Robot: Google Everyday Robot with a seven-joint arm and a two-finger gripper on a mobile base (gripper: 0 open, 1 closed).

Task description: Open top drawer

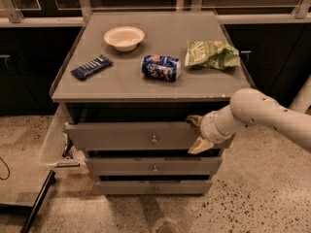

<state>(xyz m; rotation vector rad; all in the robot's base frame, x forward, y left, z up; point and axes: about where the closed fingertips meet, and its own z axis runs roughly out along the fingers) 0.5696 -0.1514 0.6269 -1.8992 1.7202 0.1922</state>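
Note:
The top drawer (126,136) is a wide grey front with a small round knob (154,140) at its centre. It stands pulled out a little from the cabinet, with a dark gap above it. My gripper (197,133) is at the right end of this drawer front, well to the right of the knob. Its two pale fingers are apart, one (194,120) at the drawer's top edge and one (199,145) at its lower edge. It holds nothing.
Two narrower drawers (154,167) sit below. On the cabinet top (121,84) lie a white bowl (124,37), a dark snack bar (91,66), a blue can (161,67) on its side and a green chip bag (212,54). Dark cabinets stand behind, speckled floor in front.

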